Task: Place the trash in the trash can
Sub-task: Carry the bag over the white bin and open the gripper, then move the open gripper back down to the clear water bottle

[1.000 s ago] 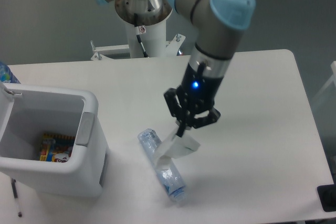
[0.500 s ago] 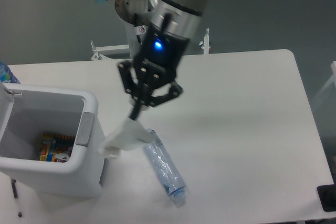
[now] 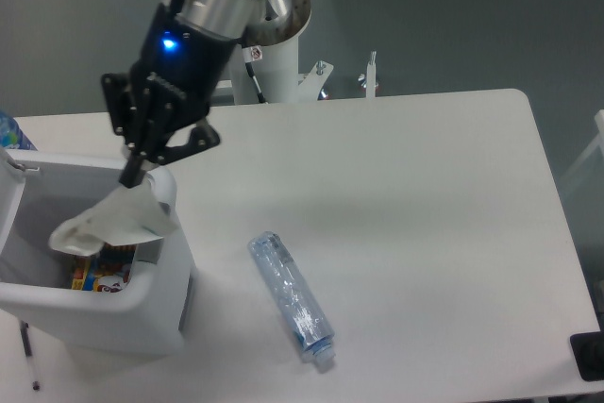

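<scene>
My gripper is shut on a pale, see-through cup-like piece of trash, which hangs over the open top of the white trash can near its right rim. A second piece of trash, the long slim bluish bottle, lies flat on the white table to the right of the can, well clear of the gripper.
Colourful wrappers lie at the bottom of the can. The arm's white base post stands at the table's far edge. A thin dark pen-like object lies left of the can's front. A dark object sits at the right edge.
The gripper has carried the cup-like piece leftwards from beside the bottle to above the trash can's opening. The bottle stays on the table.
</scene>
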